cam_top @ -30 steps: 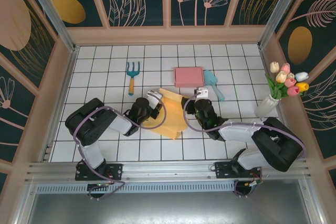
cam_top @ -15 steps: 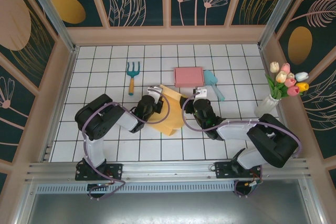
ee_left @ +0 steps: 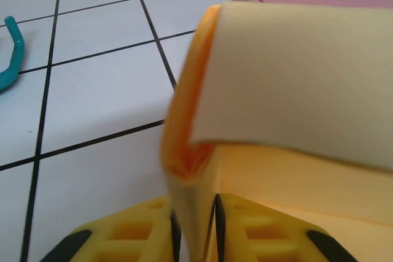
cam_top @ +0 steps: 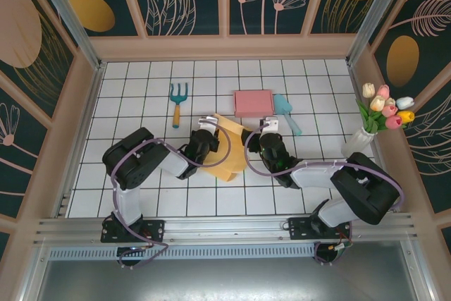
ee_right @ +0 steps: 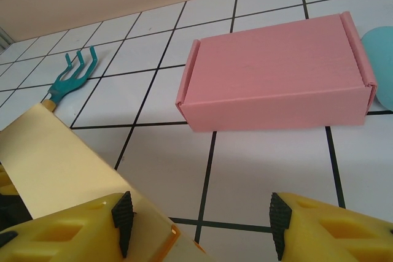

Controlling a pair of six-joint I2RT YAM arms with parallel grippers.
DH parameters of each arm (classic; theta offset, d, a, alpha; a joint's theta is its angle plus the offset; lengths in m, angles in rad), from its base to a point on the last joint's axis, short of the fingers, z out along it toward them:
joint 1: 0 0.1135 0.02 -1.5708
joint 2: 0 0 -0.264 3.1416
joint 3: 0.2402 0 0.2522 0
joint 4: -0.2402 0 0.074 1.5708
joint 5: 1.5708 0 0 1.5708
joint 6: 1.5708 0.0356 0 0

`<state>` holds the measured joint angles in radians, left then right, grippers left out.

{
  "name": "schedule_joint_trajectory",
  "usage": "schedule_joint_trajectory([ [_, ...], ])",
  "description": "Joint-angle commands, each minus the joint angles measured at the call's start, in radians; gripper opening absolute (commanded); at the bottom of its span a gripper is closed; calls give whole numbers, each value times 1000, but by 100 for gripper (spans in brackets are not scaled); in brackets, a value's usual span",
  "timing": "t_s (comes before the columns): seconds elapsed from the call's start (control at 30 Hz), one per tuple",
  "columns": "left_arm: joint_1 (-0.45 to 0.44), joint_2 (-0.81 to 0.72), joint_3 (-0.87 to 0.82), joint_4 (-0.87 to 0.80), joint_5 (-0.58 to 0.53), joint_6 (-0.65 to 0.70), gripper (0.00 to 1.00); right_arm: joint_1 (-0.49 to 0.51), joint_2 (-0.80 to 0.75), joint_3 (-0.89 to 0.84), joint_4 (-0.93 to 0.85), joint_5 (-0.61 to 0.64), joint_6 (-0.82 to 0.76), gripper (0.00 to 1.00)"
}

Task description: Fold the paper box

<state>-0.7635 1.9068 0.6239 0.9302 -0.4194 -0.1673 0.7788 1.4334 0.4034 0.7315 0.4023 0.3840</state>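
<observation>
Fingers [ee_left: 126,237], left arm: part open around a thin upright wall of the yellow paper box [ee_left: 295,90]. The wall stands in the narrow slit between them, but I read the left gripper [ee_left: 193,231] as not pinching it.
Fingers, right arm: the right gripper [ee_right: 202,225] stands wide apart and clamps nothing. A yellow flap lies across the finger at the left of that wrist view, with its corner reaching into the gap.
Box, place: mid-way across the white tiled table [cam_top: 141,82], directly between my 2 grippers.
Box, state: partly folded, I judge. Above the upright wall 1 flap curls over in a soft round bend, not a crisp crease.
Long axis: seen from overhead, the sheet runs from far to near with a slight slant. The left gripper is at its far-left edge and the right gripper is at its right edge.
Deciding relation: the box lies to the right of my left fingers and to the left of my right fingers. The left arm does not anchor it, and the right arm is nearer the loose flap, so I expect the fold to be worked inward from the right.
Neighbours: a finished pink box [ee_right: 276,78] sits just beyond, with a teal hand rake [ee_right: 70,75] far-left of it and a teal scoop [ee_right: 379,65] beside it on the right.
Risk: thin paper may buckle or slip from between the part-open fingers.
</observation>
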Motion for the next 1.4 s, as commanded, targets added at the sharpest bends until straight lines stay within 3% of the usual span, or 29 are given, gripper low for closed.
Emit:
schedule_joint_trajectory([
  [0.0,10,-70,-26,2,70,-21,30,2,41,-25,-142,19,9,63],
  [0.17,9,-141,-63,-18,133,-52,35,2,44,-25,-142,24,17,63],
  [0.37,-6,-242,-144,-59,120,-88,38,2,40,-24,-150,31,24,63],
  [0.57,-7,-409,-275,-220,5,-294,40,2,40,-20,-164,49,26,63],
  [0.7,-8,-598,-360,-389,-79,-467,48,2,46,-18,-164,55,29,63],
  [1.03,-8,-958,-613,-386,80,-701,47,3,51,-14,-168,58,29,63],
  [1.2,-7,-981,-636,-337,170,-788,47,2,43,-14,-182,64,28,63],
  [1.37,-7,-914,-616,-316,181,-819,48,2,34,-14,-195,79,23,63],
])
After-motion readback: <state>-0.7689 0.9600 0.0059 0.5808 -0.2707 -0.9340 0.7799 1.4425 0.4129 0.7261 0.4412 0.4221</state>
